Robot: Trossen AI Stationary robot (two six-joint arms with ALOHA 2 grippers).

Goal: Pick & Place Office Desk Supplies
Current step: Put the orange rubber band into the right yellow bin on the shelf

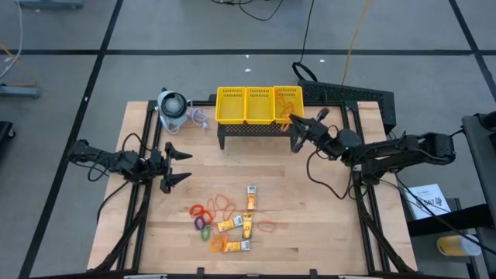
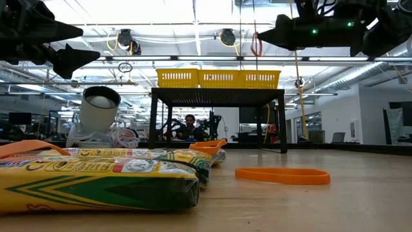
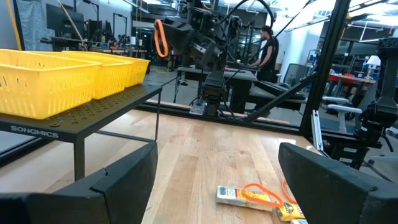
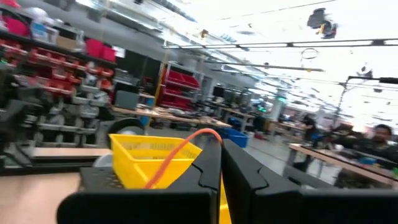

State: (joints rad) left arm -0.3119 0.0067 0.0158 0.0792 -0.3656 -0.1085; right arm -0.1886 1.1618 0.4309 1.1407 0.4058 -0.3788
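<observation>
The supplies lie in a cluster on the wooden table (image 1: 325,232): yellow-orange packets (image 1: 249,199), orange rubber bands (image 1: 225,203) and small coloured rings (image 1: 203,221). My right gripper (image 1: 294,128) is raised beside the right compartment of the yellow mesh basket (image 1: 258,105), shut on one orange rubber band (image 3: 160,37). More orange bands lie in that compartment (image 1: 287,97). My left gripper (image 1: 188,166) hovers open above the table's left half, short of the cluster. My right gripper (image 4: 221,146) pinches the orange rubber band (image 4: 186,144) between its two shut fingers. The loop is lifted clear of the table and hangs below the fingers (image 2: 256,45), next to the basket's right end.
The basket stands on a black perforated stand (image 1: 256,130) at the table's far side. A grey-white round device with a cord (image 1: 172,107) sits left of it. One loose orange band (image 1: 266,227) lies right of the cluster. Bare wood stretches between the cluster and the stand.
</observation>
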